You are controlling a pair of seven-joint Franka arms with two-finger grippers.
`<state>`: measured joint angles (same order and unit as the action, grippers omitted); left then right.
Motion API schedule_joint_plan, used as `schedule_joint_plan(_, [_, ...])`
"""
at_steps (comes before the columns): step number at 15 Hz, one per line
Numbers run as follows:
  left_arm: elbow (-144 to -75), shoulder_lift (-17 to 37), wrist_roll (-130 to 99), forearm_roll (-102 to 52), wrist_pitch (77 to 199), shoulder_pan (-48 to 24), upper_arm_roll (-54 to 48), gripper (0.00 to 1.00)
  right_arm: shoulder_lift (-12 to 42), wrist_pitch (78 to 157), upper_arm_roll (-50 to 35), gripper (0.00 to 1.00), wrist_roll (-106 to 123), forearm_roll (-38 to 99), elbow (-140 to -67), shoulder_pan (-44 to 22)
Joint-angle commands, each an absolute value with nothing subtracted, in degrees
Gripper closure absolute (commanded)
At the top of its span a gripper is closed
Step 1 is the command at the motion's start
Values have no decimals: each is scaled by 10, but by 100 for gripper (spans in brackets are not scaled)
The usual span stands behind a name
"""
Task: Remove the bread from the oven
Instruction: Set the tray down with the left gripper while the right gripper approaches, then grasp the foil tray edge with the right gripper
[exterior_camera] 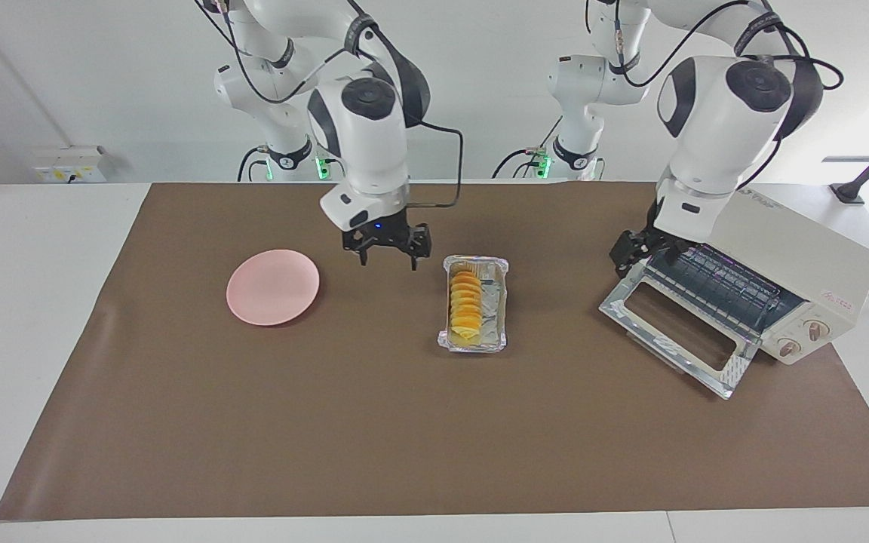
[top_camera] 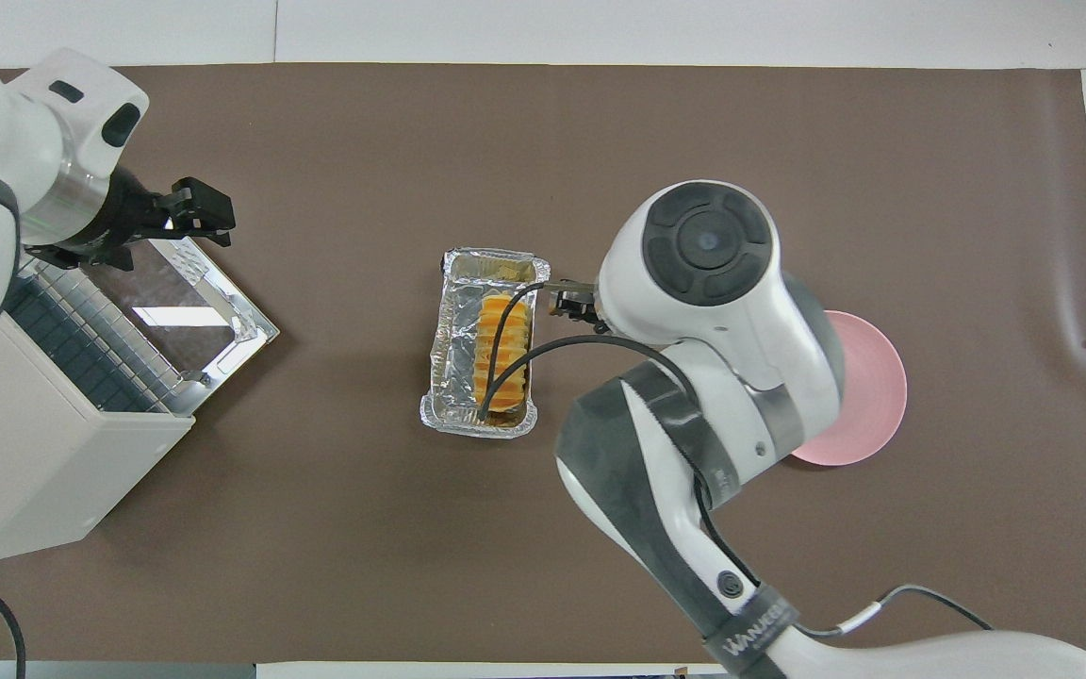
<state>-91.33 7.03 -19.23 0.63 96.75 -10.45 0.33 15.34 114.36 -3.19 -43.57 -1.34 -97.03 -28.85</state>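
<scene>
The bread [exterior_camera: 465, 305] [top_camera: 503, 354] lies in a crinkled foil tray [exterior_camera: 496, 300] [top_camera: 456, 316] on the brown mat, mid-table and outside the oven [exterior_camera: 789, 249] [top_camera: 34, 471]. The oven's glass door [exterior_camera: 668, 332] [top_camera: 175, 311] is dropped open and only the wire rack shows inside. My left gripper [exterior_camera: 637, 255] [top_camera: 192, 211] hangs open and empty over the door's free outer edge. My right gripper [exterior_camera: 388, 259] [top_camera: 569, 306] hangs open and empty over the mat between the tray and the pink plate [exterior_camera: 272, 287] [top_camera: 873, 387], close to the tray's rim.
The oven stands at the left arm's end of the table, with its two knobs [exterior_camera: 802, 338] beside the window. The right arm's wrist covers part of the plate in the overhead view. White table borders the mat [exterior_camera: 374, 422] on all sides.
</scene>
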Motion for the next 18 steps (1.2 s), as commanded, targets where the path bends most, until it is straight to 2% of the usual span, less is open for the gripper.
schedule_joint_plan(1, [-950,26,-146,-1,933,-80,-3,0,275,1139,-25,0,-514,-24,-849,-323])
schedule_joint_plan(3, [-960,12,-143,-1,920,-63,-5,0,319,1150,-26,0,-532,-38,-817,-330])
schedule_joint_plan(6, [-965,9,-119,-3,909,-12,-32,0,330,1204,-25,3,-533,-40,-838,-330])
schedule_joint_plan(11, [-977,-4,-103,-2,910,-5,-33,0,342,1241,-23,6,-531,-63,-874,-329])
schedule_joint_plan(12, [-975,-4,-90,-2,905,-5,-33,0,341,1266,-22,18,-533,-63,-895,-329])
schedule_joint_plan(13, [-971,-4,-90,-2,905,-5,-33,0,340,1281,-21,47,-534,-63,-909,-330])
schedule_joint_plan(14, [-970,-3,-89,-2,906,-6,-34,0,339,1284,-21,87,-536,-63,-913,-331])
schedule_joint_plan(15, [-965,-2,-87,-2,904,-6,-35,0,339,1283,-21,100,-538,-63,-912,-331])
schedule_joint_plan(18, [-952,-8,-67,-1,888,-5,-39,0,338,1273,-21,100,-534,-62,-900,-328])
